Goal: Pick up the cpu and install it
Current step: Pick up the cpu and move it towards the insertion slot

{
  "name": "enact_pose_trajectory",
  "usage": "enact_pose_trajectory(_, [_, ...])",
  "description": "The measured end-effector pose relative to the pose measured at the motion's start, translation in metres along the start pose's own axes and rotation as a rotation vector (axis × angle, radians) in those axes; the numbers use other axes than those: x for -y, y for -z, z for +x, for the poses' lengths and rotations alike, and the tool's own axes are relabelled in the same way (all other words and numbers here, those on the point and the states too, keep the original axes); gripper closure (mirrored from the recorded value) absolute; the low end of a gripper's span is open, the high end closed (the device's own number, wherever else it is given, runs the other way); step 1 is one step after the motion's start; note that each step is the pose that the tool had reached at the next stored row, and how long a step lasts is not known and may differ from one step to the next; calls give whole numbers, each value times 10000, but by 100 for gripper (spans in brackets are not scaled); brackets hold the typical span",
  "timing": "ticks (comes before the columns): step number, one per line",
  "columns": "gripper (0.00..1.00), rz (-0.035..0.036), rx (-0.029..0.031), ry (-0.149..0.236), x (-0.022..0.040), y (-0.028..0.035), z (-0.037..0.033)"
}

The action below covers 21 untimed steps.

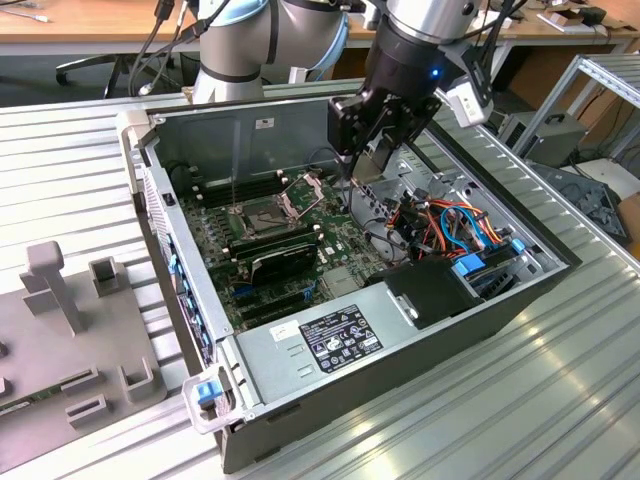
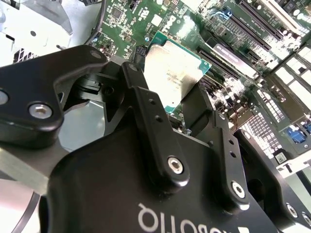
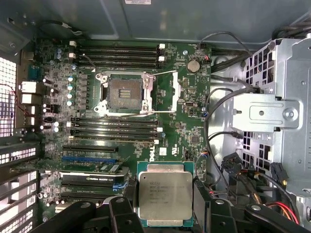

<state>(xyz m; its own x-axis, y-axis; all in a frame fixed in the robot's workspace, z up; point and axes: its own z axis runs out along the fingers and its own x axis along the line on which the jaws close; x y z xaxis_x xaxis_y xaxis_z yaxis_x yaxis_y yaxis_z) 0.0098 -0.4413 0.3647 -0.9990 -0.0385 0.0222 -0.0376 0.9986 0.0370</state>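
The cpu [image 3: 165, 195], a flat square chip with a dull silver top and green edge, sits between the black fingers [image 3: 203, 204] of my gripper [image 3: 165, 206], which is shut on it. In the second wrist view the cpu [image 2: 171, 68] is held at its edges by the gripper [image 2: 165, 87], above the motherboard. In the exterior view the gripper [image 1: 384, 150] hangs over the open computer case, to the exterior view's right of the open socket [image 1: 262, 212]. The socket [image 3: 124, 91] lies bare with its metal frame [image 3: 170, 92] swung open beside it.
Black memory slots [image 3: 116, 51] flank the socket. A graphics card [image 1: 285, 258] lies near it. A metal drive cage [image 3: 265, 114] and loose cables [image 1: 450, 225] stand at one side of the case. A grey fixture [image 1: 60, 330] lies at the exterior view's left.
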Motion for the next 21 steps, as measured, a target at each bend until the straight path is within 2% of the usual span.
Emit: enact_pose_trajectory(21, [45,-1,0,0,2,-63,13])
